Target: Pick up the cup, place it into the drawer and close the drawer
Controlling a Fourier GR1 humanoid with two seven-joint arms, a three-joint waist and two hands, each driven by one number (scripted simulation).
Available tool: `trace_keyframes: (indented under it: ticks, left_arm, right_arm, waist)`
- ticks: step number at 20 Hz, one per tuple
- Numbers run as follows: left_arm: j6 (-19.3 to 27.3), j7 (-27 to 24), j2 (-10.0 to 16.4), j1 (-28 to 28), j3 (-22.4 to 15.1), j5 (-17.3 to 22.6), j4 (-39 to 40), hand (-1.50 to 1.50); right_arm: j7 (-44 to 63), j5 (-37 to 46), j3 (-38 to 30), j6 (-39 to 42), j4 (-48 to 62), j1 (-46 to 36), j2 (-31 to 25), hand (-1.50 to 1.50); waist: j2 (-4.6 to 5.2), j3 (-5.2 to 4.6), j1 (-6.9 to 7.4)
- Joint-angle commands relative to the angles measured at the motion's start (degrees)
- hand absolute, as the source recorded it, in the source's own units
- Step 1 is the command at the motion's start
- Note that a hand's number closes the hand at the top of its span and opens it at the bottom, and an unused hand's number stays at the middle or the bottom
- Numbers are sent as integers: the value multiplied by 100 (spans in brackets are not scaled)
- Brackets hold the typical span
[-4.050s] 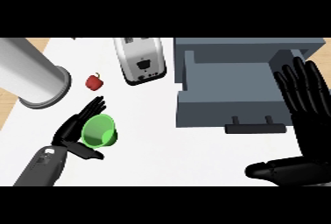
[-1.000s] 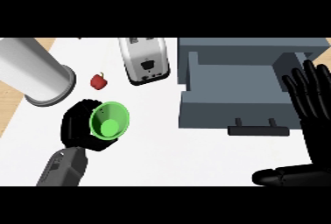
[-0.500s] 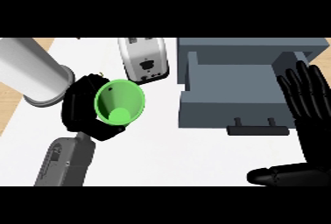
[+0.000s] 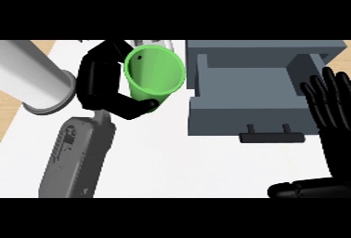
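Note:
A green cup (image 4: pixel 155 73) is held up off the white counter, its open mouth facing me. My left hand (image 4: pixel 103 86) is curled round its left side and base, thumb across the bottom. It hangs just left of the open grey drawer (image 4: pixel 264 118), whose black handle (image 4: pixel 271 136) faces me. My right hand (image 4: pixel 336 111) stands open at the right edge, fingers straight, over the drawer's right wall.
A large grey cylinder (image 4: pixel 31 76) stands at the left on the white counter (image 4: pixel 178 167). The lifted cup and hand hide the toaster and the small red object behind them.
My left hand closed round the cup, lifted it off the counter and carried it up and right toward the drawer. The right hand has barely moved.

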Motion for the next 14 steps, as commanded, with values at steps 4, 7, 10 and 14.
trace_keyframes:
  ticks: [4, 7, 10, 14]
  left_arm:
    - [435, 545, 73, -947, -30, -265, 366, 150]
    - [794, 270, -43, -1533, -214, -195, 1142, 150]
    - [1009, 611, -43, -2112, -351, -152, 1476, 150]
    - [1302, 393, -44, -2166, -749, -104, 1924, 150]
  right_arm:
    - [-198, -14, -136, 33, 332, -211, -22, -150]
    - [-281, -39, 16, 132, 185, 79, 68, -150]
    - [-9, 123, -56, -86, 321, -310, -2, -150]
    - [-120, 15, -36, 76, 434, -162, 2, -150]
  waist:
    - [4, -1, 7]
    - [11, -1, -39]
    - [14, -2, -46]
    - [11, -2, -44]
